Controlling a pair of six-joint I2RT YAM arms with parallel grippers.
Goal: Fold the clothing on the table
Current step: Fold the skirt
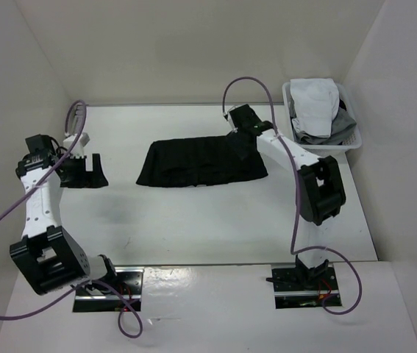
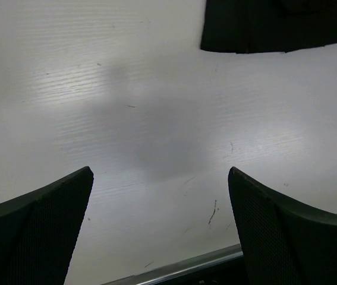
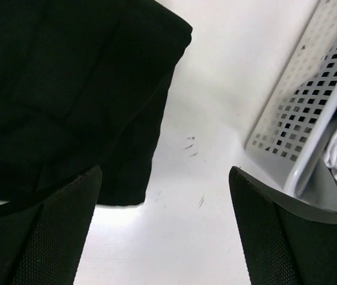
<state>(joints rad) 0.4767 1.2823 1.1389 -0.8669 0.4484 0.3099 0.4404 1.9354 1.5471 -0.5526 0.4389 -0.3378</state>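
Fabric of the skirt (image 1: 201,163) is thin, soft and pleated, light and limp, so I judge it will sag and slide on the smooth table (image 1: 193,235) unless I pinch it at a hem or waistband corner. It lies flat toward the far edge, about midway between left and right edges. My right gripper (image 3: 163,172) is spread wide and empty, just over the skirt's far right corner, with the basket (image 3: 293,113) close beside. My left gripper (image 2: 159,172) is also spread and empty, near the left edge, well apart from the skirt
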